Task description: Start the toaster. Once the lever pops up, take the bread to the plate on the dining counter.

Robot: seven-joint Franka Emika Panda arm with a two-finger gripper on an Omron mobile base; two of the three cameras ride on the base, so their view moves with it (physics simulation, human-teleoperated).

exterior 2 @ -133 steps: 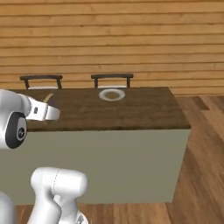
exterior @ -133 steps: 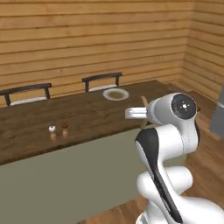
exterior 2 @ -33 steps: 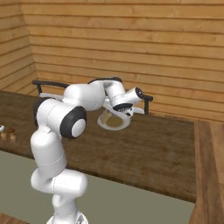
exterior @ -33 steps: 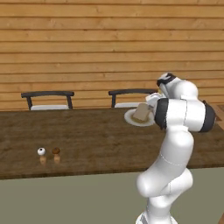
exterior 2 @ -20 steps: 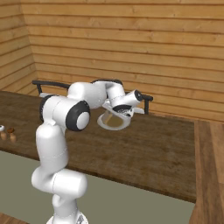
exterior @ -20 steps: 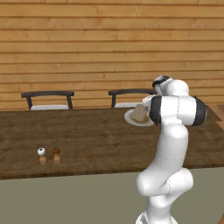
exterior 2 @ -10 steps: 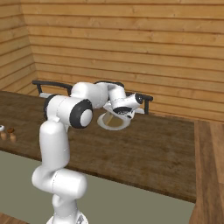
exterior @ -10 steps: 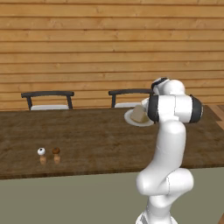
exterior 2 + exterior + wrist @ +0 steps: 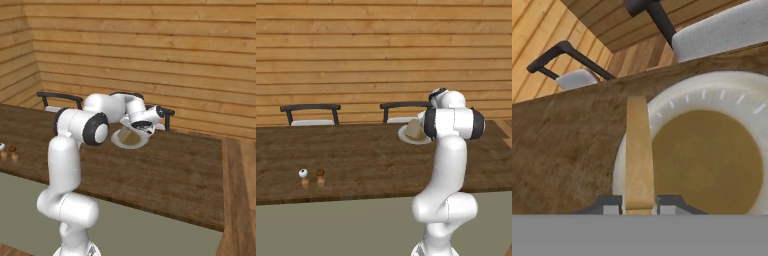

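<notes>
Wood-grain brown runs the whole length of the dining counter (image 9: 366, 160), and well off to the left of the gripper two small shakers (image 9: 312, 178) stand side by side near the front edge. Behind the counter, two dark chairs (image 9: 310, 113) are drawn up against the plank wall. Further along, the white arm (image 9: 75, 150) reaches forward over the slab, and its gripper (image 9: 639, 203) hangs just above the near rim of the plate (image 9: 732, 95). The jaws are drawn in narrow, pinching the bread (image 9: 637, 150) between the dark fingertips (image 9: 673, 202). From the hand view the slice stands on edge, running straight out from the fingers over the plate's left rim, with the plate's brownish centre just to its right. Whether the bread's lower edge touches the plate I cannot tell.
</notes>
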